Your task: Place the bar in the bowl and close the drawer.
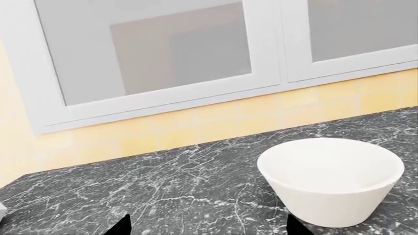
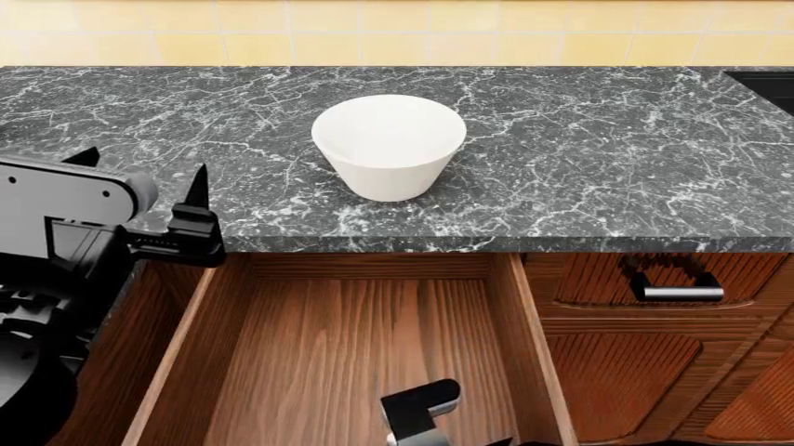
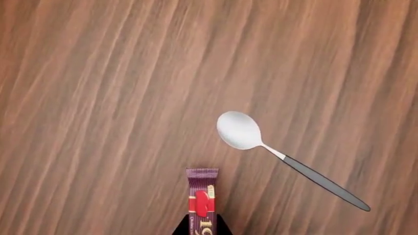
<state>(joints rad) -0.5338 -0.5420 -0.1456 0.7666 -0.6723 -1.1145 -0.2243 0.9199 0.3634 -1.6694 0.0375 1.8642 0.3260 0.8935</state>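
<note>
right wrist view shows the bar (image 3: 202, 200) gripped above the drawer (image 3: 98, 98) floor just beside a spoon (image 3: 287, 159), so the right hand (image 3: 201, 226), closed on it, should carry it up to the bowl, while beyond, the spread left hand (image 2: 147, 178) hovers near the bowl (image 2: 389, 144) on the surface (image 2: 596, 139).

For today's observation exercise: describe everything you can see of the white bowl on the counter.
The bowl is plain, smooth, glossy white, like ceramic, deep, with sloping sides narrowing to a small base. It stands upright and empty on the dark marble counter, near the front edge above the open drawer. Nothing but the counter touches it.
</note>
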